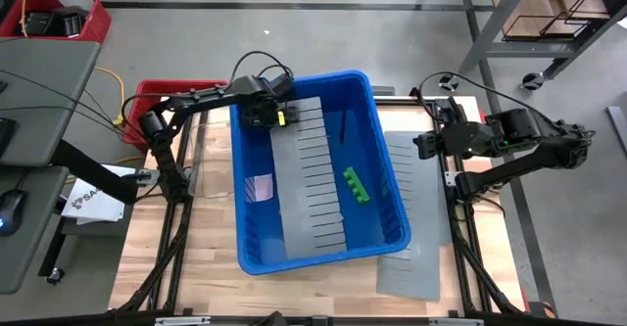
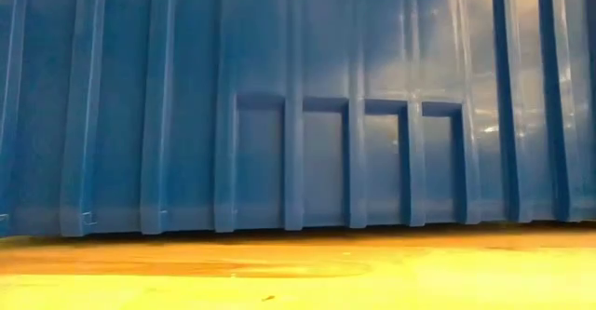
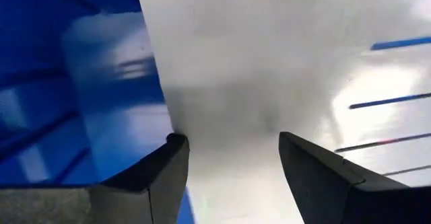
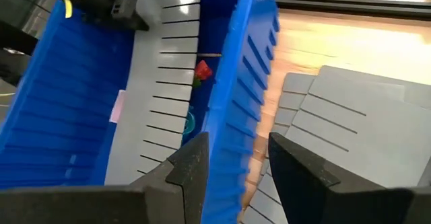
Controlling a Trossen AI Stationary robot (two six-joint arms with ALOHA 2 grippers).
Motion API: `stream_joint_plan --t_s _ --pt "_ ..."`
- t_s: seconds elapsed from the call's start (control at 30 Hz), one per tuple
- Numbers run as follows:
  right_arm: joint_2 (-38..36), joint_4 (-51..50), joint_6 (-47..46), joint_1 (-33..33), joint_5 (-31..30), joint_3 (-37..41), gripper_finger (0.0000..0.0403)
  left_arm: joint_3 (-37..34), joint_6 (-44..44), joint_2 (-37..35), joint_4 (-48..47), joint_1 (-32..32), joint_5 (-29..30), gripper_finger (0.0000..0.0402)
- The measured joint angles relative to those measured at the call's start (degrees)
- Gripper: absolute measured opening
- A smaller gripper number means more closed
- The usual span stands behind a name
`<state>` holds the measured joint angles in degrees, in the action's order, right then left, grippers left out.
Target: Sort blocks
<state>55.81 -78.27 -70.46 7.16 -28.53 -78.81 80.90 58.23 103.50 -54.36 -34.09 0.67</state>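
High view: large blue plastic bin [image 1: 257, 238] sits skewed on the wooden surface [image 1: 225, 277], with a slotted grey divider panel [image 1: 312, 169] lying inside it. The only blocks I can pick out here are a short row of small green cube blocks [image 1: 356, 184] on the bin floor, right of the panel, long axis running roughly near-to-far with a slight tilt. Left pincer [image 1: 265, 118] is inside the bin at its far left corner, over the top end of the panel. So the green row lies to its right and nearer the front, well apart, with the panel between. Right pincer [image 1: 423, 146] waits outside the bin's right wall, over a second grey slotted panel [image 1: 416, 209] on the surface; it is about as close to the green row, but the bin wall is in the way

Low view: only the ribbed outer wall of the bin [image 2: 298, 105] and a strip of surface [image 2: 298, 273]; no blocks, no pincers

Left wrist view: left pincer [image 3: 232, 160] stands partly open, nothing between the fingers [image 3: 151, 183], close above bare grey panel [image 3: 269, 62]; no block in sight here

Right wrist view: right pincer [image 4: 236, 163] is moderately open and empty, straddling the line of the bin's right wall [image 4: 232, 103]. Beyond it, in the gap beside the panel, a small red thing like a toy strawberry and something teal [image 4: 189, 123], maybe a block, can't be sure

Judgement: left arm is already in the bin, so the move turns on swinging it right and forward off the panel toward the blocks
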Motion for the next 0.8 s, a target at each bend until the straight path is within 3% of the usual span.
stream_joint_plan --t_s 0.27,0.43,0.63,0.8 --pt "0.00 3.68 2.00 -0.01 -0.02 0.02 0.0145 0.00 1.31 -0.17 14.77 -0.59 -9.03 0.0223" --pt "0.14 15.72 10.96 0.02 0.01 0.02 0.0145 0.00 -3.03 -1.74 27.76 -0.62 -14.00 0.0223" --pt "5.73 35.49 22.31 -1.33 5.64 0.00 0.0145 0.04 -21.04 -9.51 25.90 -1.19 -9.30 0.0223" --pt "15.87 46.04 25.33 -7.08 12.45 -0.01 0.0142 0.04 -32.80 -21.65 24.12 -1.16 -5.12 0.0223"
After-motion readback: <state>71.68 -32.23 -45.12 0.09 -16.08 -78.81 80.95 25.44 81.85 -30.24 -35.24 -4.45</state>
